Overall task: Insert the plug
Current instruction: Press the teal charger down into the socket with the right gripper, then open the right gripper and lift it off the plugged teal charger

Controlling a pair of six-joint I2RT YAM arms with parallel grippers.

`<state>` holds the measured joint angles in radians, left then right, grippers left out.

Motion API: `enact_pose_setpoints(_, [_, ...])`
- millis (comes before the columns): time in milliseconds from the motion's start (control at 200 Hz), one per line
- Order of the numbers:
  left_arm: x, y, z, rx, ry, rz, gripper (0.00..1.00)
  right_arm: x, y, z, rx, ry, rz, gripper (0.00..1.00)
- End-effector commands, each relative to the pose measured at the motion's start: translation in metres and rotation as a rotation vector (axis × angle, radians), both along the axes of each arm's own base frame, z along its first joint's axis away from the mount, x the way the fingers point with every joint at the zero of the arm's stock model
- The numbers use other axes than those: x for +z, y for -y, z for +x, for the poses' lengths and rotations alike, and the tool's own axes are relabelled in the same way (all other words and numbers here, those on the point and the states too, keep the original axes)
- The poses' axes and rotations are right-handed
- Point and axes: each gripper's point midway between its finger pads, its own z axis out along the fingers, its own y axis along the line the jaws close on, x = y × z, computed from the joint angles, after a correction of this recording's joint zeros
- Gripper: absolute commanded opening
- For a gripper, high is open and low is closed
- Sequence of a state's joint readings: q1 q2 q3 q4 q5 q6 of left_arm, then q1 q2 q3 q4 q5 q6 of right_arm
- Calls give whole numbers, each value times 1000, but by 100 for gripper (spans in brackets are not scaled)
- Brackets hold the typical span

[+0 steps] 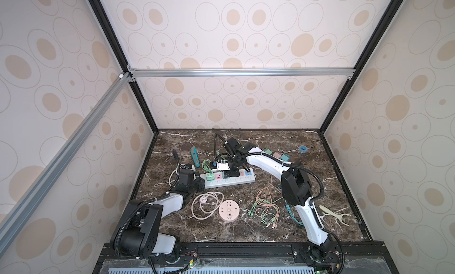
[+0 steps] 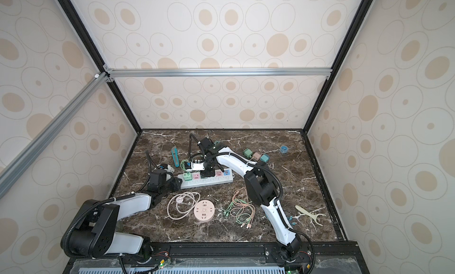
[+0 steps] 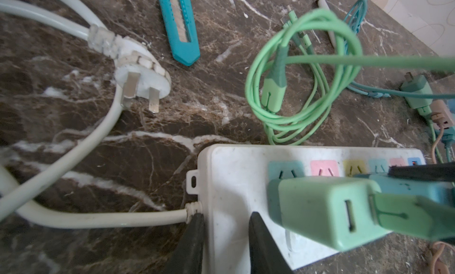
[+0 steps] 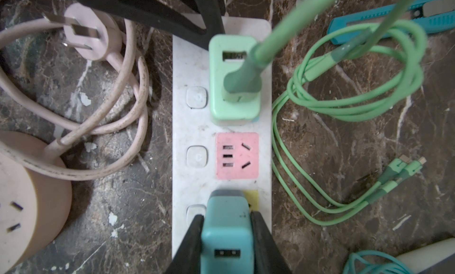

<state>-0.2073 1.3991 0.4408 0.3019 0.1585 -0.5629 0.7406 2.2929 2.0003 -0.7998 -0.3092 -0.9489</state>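
Nearest the robot's base in both top views lie a round pale-pink plastic socket hub [image 1: 229,210] with its pink cord coiled beside it [image 1: 206,203], a loose tangle of orange and green thin cables [image 1: 264,208] and a cream Y-shaped plastic tool [image 1: 335,215], all on the dark marble tabletop [image 1: 283,231].

Behind them the left gripper [image 3: 225,215] sits at the cord end of the long white plastic power strip [image 4: 182,127]. Its black fingers [image 3: 261,238] stand a little apart with the strip's end edge between them; whether they press on it I cannot tell.

Further along the strip a mint-green cube charger [image 4: 234,88] is plugged in with a green cable running from its top. Next come a bare pink socket face [image 4: 237,156], then the yellow socket face [image 4: 251,199].

Over that yellow socket the right gripper [image 4: 226,216] is clamped on the teal-blue cube-shaped plastic charger plug [image 4: 227,232], one finger on each side. The plug stands upright on the strip, with rounded edges, a grey band at its socket end, a dark slot-shaped port on its outer face and a few small scuffs. Its prongs are hidden, so how deep it sits I cannot tell.

Beyond the strip are the coiled green cable [image 4: 357,108], a teal utility knife [image 1: 194,157], three small charger cubes [image 1: 276,154] and, farthest, a small blue roll [image 1: 302,149].
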Motion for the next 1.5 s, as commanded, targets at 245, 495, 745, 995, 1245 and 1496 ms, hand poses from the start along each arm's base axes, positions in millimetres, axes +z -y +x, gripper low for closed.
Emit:
enact_pose_setpoints(245, [8, -2, 5, -6, 25, 12, 31, -49, 15, -5, 18, -31, -137, 1])
enact_pose_setpoints(495, [13, -2, 4, -7, 37, 12, 31, -63, 24, -3, 23, -16, -202, 1])
enact_pose_setpoints(745, [13, -4, 0, -4, 26, 19, 32, -60, 22, -6, 9, -34, -191, 2])
enact_pose_setpoints(995, [27, -6, -6, 0, 44, 16, 34, -44, 18, -6, -21, -31, -154, 12])
enact_pose_setpoints(1245, [45, -9, -14, 2, 64, 23, 39, -16, 7, -6, -57, -22, -50, 26])
enact_pose_setpoints(1496, [60, -11, -19, 11, 85, 12, 45, 11, 0, -2, -100, 4, 20, 40])
